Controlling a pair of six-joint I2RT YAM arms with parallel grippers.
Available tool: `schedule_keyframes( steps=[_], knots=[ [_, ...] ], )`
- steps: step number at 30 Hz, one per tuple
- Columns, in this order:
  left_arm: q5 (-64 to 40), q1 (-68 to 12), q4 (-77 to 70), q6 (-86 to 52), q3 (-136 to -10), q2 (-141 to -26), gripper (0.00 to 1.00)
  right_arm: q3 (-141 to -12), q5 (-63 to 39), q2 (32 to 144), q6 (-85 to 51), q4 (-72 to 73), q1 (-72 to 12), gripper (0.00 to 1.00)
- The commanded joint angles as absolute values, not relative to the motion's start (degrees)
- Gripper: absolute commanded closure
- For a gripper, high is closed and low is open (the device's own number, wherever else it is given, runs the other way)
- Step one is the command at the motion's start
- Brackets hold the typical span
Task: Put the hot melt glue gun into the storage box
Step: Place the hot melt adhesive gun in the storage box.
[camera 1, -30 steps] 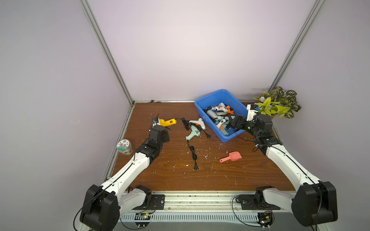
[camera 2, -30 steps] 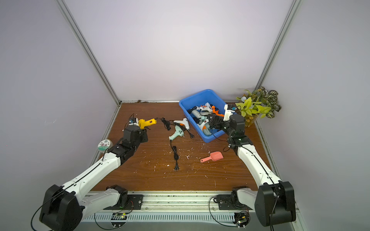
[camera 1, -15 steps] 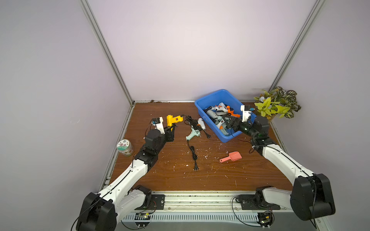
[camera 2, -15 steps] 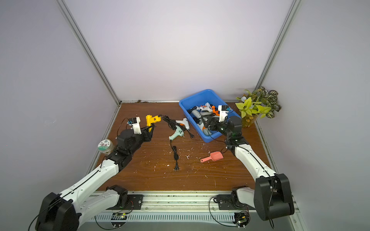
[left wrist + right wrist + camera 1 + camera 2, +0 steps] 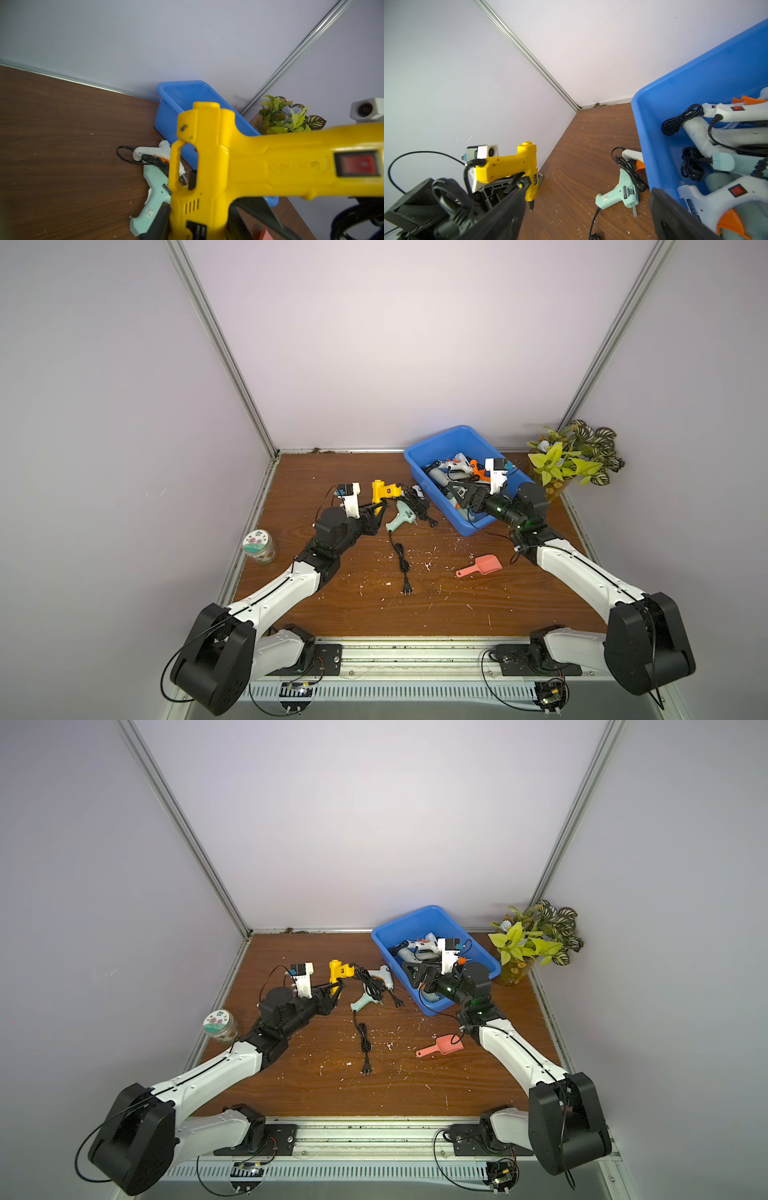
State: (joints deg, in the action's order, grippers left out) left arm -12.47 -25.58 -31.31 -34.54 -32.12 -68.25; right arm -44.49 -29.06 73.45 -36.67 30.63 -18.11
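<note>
Glue gun (image 5: 383, 490) tight between left gripper's (image 5: 380, 506) narrowed fingers; right gripper (image 5: 455, 497) wide, empty, over storage box (image 5: 444, 441) rim

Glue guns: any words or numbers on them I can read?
Nothing reads clearly.
Raised brand on the yellow glue gun handle: too blurred.
Dark label strip on the mint glue gun: too small.
Label strip on the white glue gun in the storage box: too small.
</note>
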Motion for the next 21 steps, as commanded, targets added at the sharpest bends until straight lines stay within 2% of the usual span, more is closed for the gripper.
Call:
schedule_keyframes(
  steps=[1, 13, 21],
  knots=[
    [-16.04, -26.19, -38.78, -36.28, -34.44, -69.00, 1.00, -47.36, -30.50, 73.64, -37.27, 34.39, -19.65, 0.00],
    [-17.02, -26.54, -39.77, -36.37, -34.51, -70.72, 1.00, -52.44, -29.76, 74.78, -34.72, 32.78, -26.55, 0.10],
    [-11.74, -28.89, -34.82, -32.23, -36.85, -72.38, 1.00, -58.45, -27.95, 73.99, -29.80, 25.69, -31.01, 0.10]
  ],
)
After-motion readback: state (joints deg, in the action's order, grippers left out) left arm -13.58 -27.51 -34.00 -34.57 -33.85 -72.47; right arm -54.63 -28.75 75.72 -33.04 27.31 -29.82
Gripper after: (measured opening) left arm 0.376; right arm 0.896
